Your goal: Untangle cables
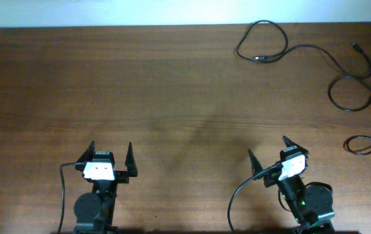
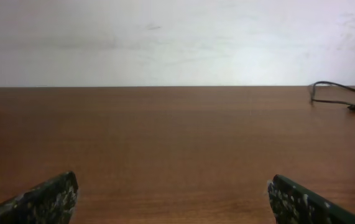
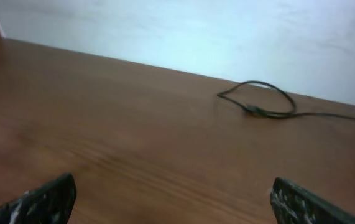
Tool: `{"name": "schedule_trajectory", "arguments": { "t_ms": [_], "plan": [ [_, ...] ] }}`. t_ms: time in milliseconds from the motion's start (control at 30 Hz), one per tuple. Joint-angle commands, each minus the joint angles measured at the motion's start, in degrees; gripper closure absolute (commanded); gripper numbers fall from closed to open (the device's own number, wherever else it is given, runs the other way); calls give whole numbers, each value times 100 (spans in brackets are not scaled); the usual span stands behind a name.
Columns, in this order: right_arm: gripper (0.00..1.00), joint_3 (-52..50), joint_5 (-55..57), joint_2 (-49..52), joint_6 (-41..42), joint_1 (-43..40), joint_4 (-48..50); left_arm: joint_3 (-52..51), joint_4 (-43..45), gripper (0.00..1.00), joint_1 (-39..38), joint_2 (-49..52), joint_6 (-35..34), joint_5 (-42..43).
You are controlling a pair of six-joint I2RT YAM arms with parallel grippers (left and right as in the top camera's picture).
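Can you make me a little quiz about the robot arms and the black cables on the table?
1. True or false: the left gripper holds a cable.
2. In the overhead view, on which side of the table do the cables lie? A: the right side. B: the left side. C: between the two arms.
3. Fill in: the right gripper is ____ and holds nothing.
Key: 1 false; 2 A; 3 open.

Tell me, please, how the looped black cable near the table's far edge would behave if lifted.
Probably floppy: the cable lies in loose curves, so it should drape from a grip. Likely light, being so thin.
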Motion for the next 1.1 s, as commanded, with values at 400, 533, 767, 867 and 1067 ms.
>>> {"name": "schedule_trajectory", "arguments": {
  "t_ms": [400, 533, 767, 867, 1067],
  "plan": [
    [1, -28, 50, -964, 256, -876, -605, -13, -33, 1, 37, -28, -52, 52],
    [1, -28, 85, -964, 184, -922, -608, -13, -33, 1, 37, -28, -52, 52],
    [1, -28, 92, -964, 188, -992, -603, -13, -33, 1, 37, -28, -52, 52],
    [1, -28, 92, -964, 188, -992, -603, -13, -33, 1, 37, -28, -55, 52],
    [1, -28, 94, -935, 188, -977, -601, -13, -33, 1, 37, -28, -52, 52]
  ]
}}
